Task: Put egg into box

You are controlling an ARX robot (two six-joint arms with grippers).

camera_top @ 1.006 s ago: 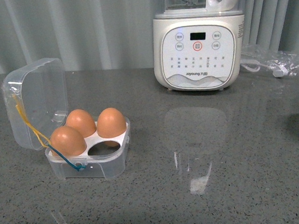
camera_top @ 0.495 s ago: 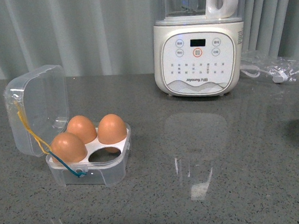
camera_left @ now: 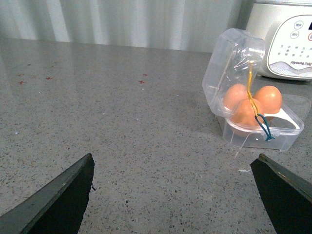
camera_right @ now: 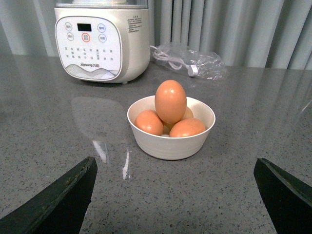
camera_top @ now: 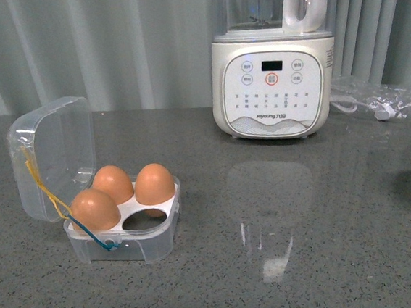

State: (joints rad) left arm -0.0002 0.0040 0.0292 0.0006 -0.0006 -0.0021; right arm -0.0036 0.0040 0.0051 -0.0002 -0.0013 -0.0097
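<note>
On the right side of the bench (camera_top: pixel 324 252), the egg (camera_right: pixel 170 101) stands upright atop three other eggs (camera_right: pixel 187 127) in the white bowl (camera_right: pixel 170 146). It is straight ahead of the right gripper (camera_right: pixel 174 165), whose jaws are spread wide and empty. The left gripper (camera_left: pixel 174 157) is likewise wide, facing the box (camera_top: pixel 152 239), which sits well apart from the bowl with its lid (camera_top: pixel 52 154) up and one front hole (camera_top: pixel 140 219) vacant. The pick probably goes best from above: close gently around the egg's middle and lift straight, so the other eggs are not disturbed.
</note>
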